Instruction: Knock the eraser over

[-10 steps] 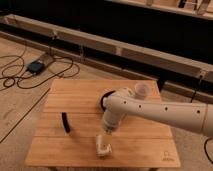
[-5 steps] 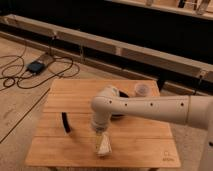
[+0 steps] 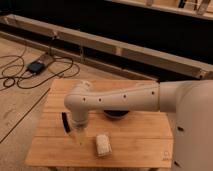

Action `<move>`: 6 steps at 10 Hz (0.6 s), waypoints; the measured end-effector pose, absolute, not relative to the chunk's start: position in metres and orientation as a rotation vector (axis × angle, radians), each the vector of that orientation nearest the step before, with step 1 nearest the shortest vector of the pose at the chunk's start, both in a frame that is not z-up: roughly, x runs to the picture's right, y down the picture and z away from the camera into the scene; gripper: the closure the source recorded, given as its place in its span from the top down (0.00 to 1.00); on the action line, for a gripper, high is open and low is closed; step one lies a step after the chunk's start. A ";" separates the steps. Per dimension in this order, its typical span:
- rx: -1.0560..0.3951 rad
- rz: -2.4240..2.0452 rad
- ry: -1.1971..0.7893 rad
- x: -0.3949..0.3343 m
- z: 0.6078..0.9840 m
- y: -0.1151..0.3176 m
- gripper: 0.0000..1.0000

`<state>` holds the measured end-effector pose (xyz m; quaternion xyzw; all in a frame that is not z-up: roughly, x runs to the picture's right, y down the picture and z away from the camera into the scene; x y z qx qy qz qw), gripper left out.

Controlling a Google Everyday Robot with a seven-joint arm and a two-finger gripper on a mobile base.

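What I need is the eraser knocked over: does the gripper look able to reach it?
Probably yes: the gripper hangs low beside the eraser, with nothing visible between them.

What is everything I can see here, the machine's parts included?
Table: one, light wood, centre.
Eraser: one, black, table's left part, beside the tool.
Block: one, whitish, table's front, right of the tool.
Bowl: one, dark, mid-table, mostly behind the arm.
Box: one, dark, floor, upper left.
Cables: several, black, floor around the box.
Arm: one, white, reaching over the table from the right.
Tool: one, pale, pointing down between eraser and block.
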<state>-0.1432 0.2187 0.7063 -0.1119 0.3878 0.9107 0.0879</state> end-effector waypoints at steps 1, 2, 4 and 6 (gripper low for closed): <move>-0.328 2.683 1.131 -0.160 0.707 0.217 0.80; -0.324 2.658 1.114 -0.174 0.707 0.216 0.80; -0.331 2.620 1.096 -0.198 0.706 0.216 0.80; -0.336 2.589 1.089 -0.213 0.703 0.218 0.80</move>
